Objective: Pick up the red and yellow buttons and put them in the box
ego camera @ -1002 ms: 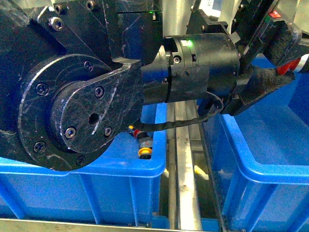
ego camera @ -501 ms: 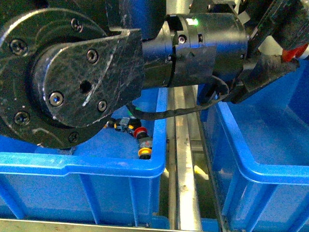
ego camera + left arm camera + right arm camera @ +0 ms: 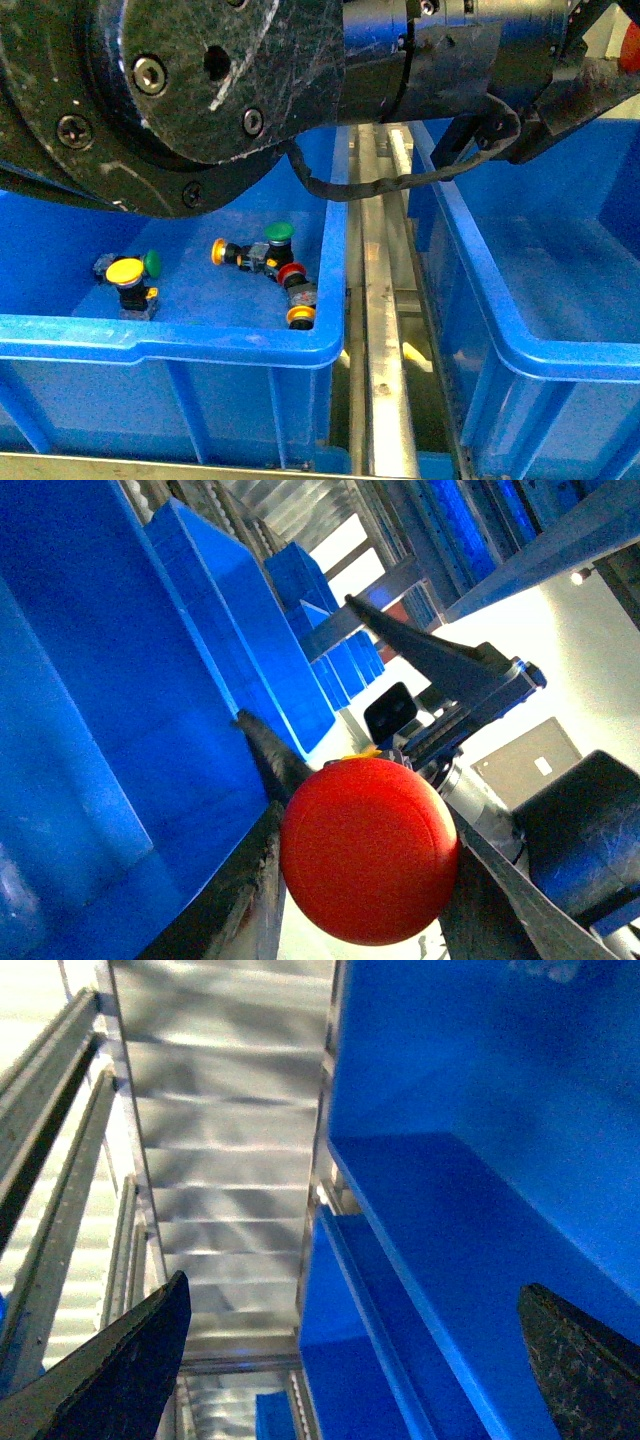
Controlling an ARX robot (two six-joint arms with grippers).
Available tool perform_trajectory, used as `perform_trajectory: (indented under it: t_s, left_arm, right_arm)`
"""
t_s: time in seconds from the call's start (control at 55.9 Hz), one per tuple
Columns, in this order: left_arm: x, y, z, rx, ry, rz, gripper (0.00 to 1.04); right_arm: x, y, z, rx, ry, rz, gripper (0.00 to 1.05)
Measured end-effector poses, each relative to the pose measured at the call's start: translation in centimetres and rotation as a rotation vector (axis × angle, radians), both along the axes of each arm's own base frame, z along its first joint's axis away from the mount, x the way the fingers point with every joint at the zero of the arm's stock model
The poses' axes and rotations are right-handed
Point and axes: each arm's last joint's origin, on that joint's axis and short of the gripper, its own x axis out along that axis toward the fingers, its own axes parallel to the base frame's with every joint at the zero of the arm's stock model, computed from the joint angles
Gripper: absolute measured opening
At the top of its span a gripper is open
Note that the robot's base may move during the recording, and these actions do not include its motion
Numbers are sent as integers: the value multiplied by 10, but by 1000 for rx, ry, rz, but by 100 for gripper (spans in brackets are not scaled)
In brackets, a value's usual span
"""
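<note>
Lifted higher — release is judged near
The red button is pinched in the left pincer, raised since a second ago over the box; the right pincer is held spread, empty.

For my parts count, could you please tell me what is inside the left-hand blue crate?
Visible: three yellow push-buttons, one red push-button, two green push-buttons. The black arm joint hides the crate's rear; anything there is unseen.
</note>
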Motion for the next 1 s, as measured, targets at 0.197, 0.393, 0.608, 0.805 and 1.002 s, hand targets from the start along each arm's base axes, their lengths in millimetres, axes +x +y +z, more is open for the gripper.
perform_trajectory:
  t_s: [0.197, 0.393, 0.608, 0.805, 1.002]
  left_arm:
    - [-1, -4, 5, 1, -19, 7, 34]
    - [-1, -10, 6, 8, -30, -3, 34]
    - [2, -13, 2, 21, -24, 0, 34]
    - [4, -15, -3, 29, -16, 0, 33]
    - [4, -18, -3, 28, -16, -6, 33]
  right_arm:
    - [-11, 22, 4, 47, 1, 67, 98]
    - [-22, 39, 16, 83, -35, 132, 98]
    - [-27, 45, 20, 97, -39, 145, 98]
    - [-30, 43, 24, 102, -51, 142, 96]
    - [-31, 39, 24, 102, -39, 127, 68]
